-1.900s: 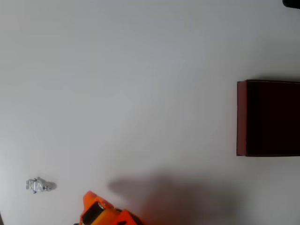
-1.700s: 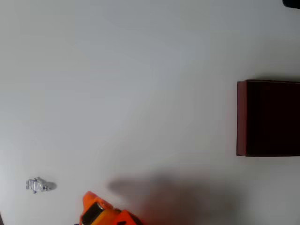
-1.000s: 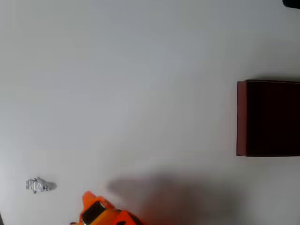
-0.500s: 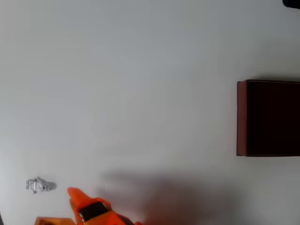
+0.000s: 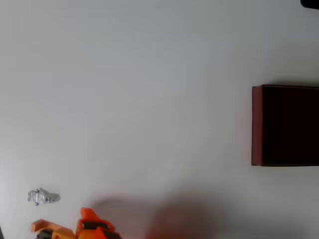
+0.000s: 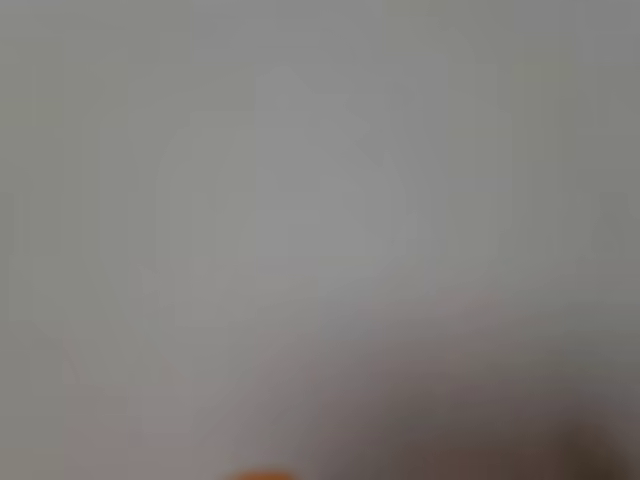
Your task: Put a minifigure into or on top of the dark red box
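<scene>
Minifigure (image 5: 41,196): tiny, white-grey, dark marks, lying flat on table. Orange end effector (image 5: 62,223) spread, near.

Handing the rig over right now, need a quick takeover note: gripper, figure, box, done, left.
Gripper: jaws apart, empty, at the bottom-left edge of the overhead view, just below and right of the minifigure.
Minifigure: lying on the white table, untouched.
Dark red box: far right, partly cut off by the frame, nothing visible inside.
Done: approach only.
Left: grasp the figure, carry it right, drop it into the box.
</scene>
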Robot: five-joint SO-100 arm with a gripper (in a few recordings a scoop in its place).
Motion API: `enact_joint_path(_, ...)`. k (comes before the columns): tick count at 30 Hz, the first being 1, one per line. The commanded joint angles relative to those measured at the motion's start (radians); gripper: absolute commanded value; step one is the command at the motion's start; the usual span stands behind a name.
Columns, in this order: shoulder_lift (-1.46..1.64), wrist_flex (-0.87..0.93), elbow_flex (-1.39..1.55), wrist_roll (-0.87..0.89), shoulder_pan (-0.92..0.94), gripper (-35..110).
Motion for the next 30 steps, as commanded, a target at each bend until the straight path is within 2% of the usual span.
enact_joint_path(1,-0.420,-0.002,-0.314,-0.002,-0.023,21)
enact_joint_path(5,-0.657,-0.003,-0.520,-0.035,-0.020,20)
enact_joint_path(13,-0.818,-0.017,-0.719,-0.058,-0.025,21)
enact_joint_path(22,-0.977,-0.031,-0.787,-0.097,-0.025,21)
enact_joint_path(30,-0.971,-0.029,-0.765,-0.133,-0.003,20)
